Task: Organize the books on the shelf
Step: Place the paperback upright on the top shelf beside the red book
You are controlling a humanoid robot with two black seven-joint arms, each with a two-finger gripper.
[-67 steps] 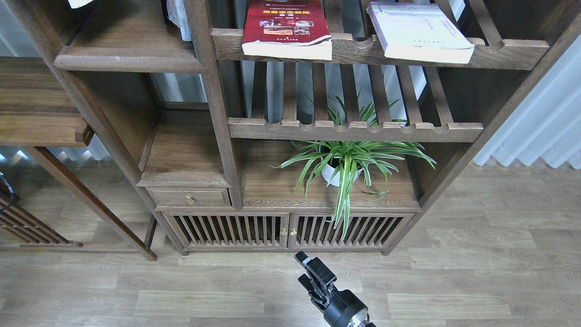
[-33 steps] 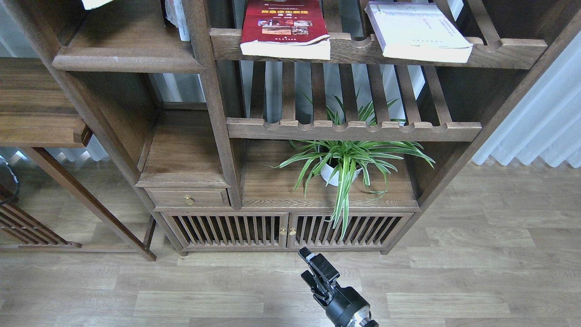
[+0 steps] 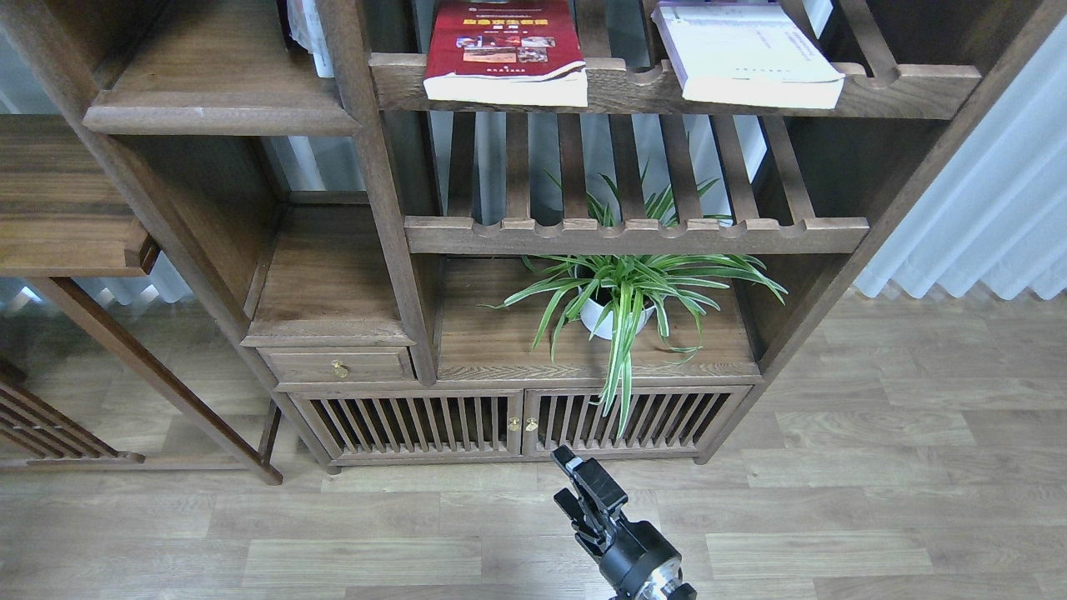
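A dark red book (image 3: 500,50) with photos lies flat on the top slatted rack (image 3: 900,90), its white page edges facing me. A pale lavender-white book (image 3: 746,54) lies flat on the same rack to its right. The yellow-green book is out of view. The shelf (image 3: 217,112), a solid dark plank with a rounded front edge, is at the upper left and bare along its front. My right gripper (image 3: 575,483) is low over the floor in front of the cabinet doors, open and empty, far below the books. My left gripper is out of view.
A potted spider plant (image 3: 621,296) stands on the cabinet top under a second slatted rack (image 3: 633,235). White upright items (image 3: 304,33) stand at the back of the plank shelf. A drawer (image 3: 338,365), slatted doors (image 3: 517,421), a side table (image 3: 67,200) and a curtain (image 3: 984,208) are nearby.
The whole scene has slid a little left in the frame as my head view shifted. A white object at the top left edge has left the view. My right gripper has risen slightly.
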